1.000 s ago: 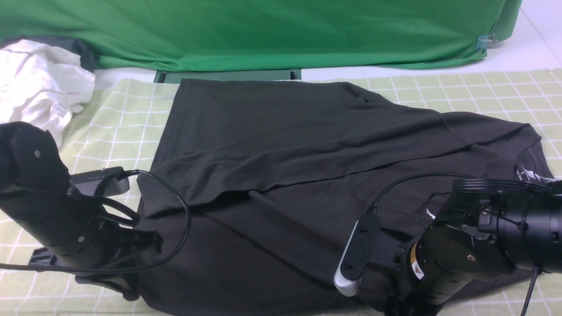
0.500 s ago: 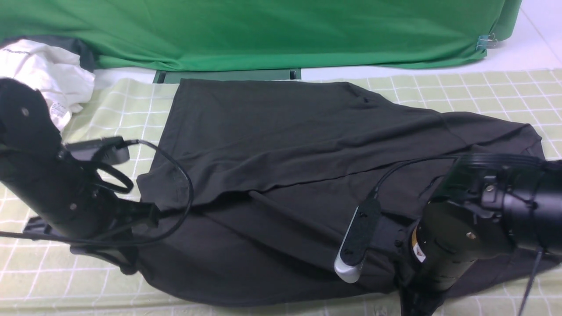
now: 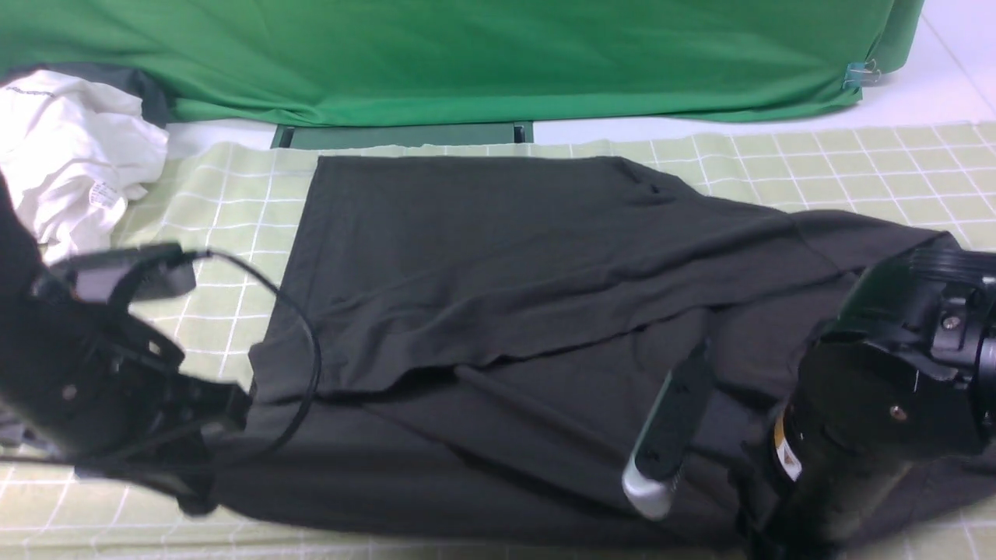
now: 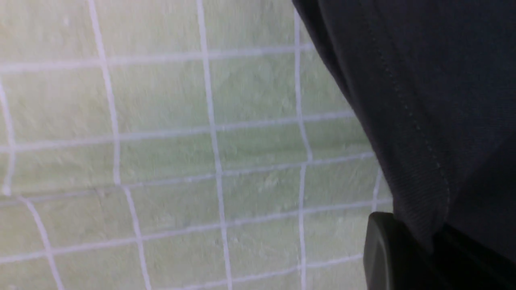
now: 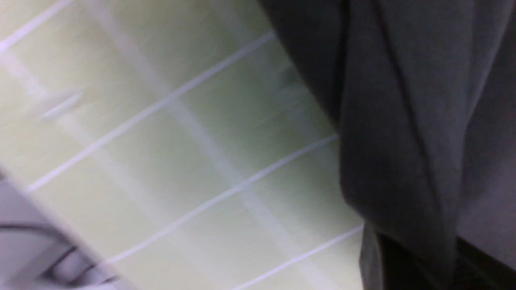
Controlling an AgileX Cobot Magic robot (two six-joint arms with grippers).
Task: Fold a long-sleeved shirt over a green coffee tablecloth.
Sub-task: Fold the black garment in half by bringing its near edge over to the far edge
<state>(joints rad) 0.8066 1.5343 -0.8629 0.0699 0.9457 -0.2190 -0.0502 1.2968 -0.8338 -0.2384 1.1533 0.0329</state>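
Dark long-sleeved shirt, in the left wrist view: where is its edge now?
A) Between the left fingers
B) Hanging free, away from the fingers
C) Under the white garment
A: the left wrist view shows the edge of the dark shirt pinched between the left gripper's fingers.

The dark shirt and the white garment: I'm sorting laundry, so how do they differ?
The dark shirt is charcoal; the white garment is white.
The dark shirt lies spread wide; the white garment sits bunched up small.
The dark shirt is gripped by both end effectors; the white garment by neither.
Both are wrinkled fabric.
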